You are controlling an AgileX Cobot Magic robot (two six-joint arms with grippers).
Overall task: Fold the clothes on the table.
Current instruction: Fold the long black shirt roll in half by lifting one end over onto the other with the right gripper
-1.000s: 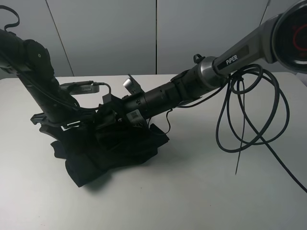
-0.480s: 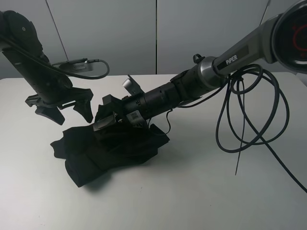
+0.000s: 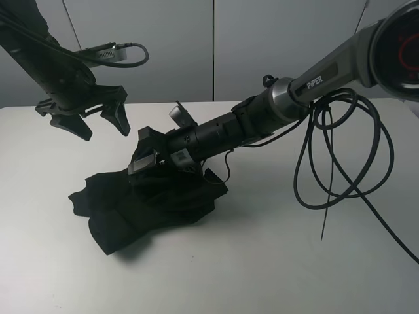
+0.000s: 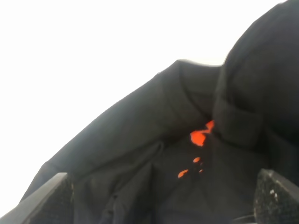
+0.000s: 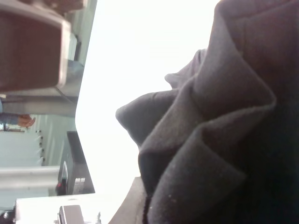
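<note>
While my right gripper [image 3: 140, 163] is pinched tight on a bunch of the shirt [image 3: 157, 206], my left gripper [image 3: 101, 125] hangs spread wide, holding nothing. The shirt lies crumpled on the table [image 3: 275, 261], below my left and trailing down from my right. If I pull now, I'd expect the pinch to slip, or several layers to come up together.

Black T-shirt [image 3: 147, 203] sits crumpled on the white table [image 3: 281, 261], left of centre. My right gripper [image 3: 140, 163] pinches one bunch up; red print [image 4: 200, 136] shows between folds.
</note>
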